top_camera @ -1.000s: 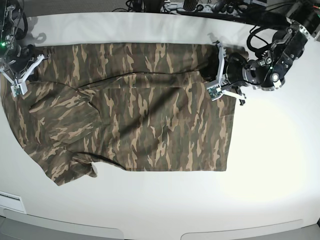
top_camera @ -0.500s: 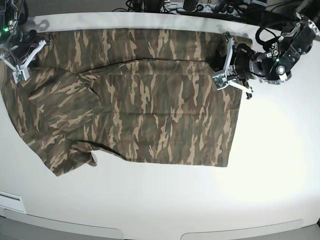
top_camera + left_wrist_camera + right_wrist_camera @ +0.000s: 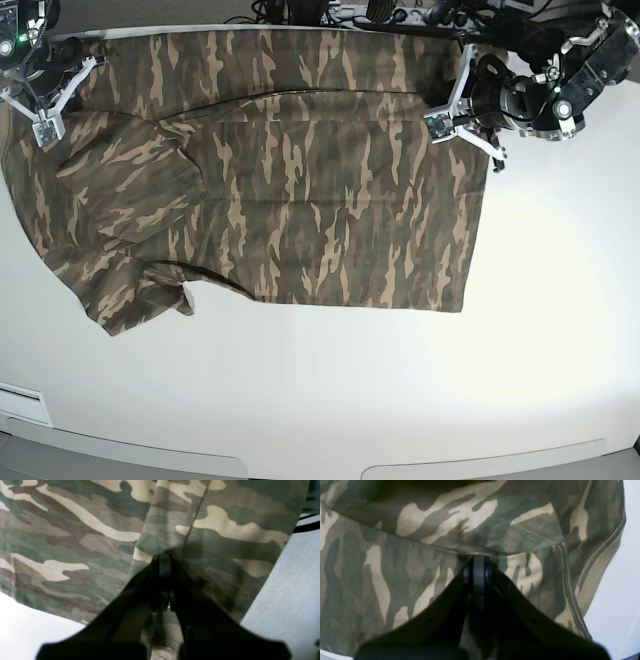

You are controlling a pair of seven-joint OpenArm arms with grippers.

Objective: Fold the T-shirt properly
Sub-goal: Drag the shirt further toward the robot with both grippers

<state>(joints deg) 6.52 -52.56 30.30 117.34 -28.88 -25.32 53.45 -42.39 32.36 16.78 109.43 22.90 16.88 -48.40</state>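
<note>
T-shirt (image 3: 270,180) is held up by both grippers over the white table (image 3: 400,400), covering its far half, long axis across the table. A folded-over band runs along the shirt's far edge, with a diagonal crease below it.

Left gripper (image 3: 462,95) sits at the shirt's far corner on the base view's right, jaws clenched on a pinch of camouflage fabric; wrist view confirms cloth caught between the black fingers (image 3: 160,585).

Right gripper (image 3: 52,85) sits at the opposite far corner, likewise clamped on a fabric fold near a stitched hem (image 3: 570,590).
</note>
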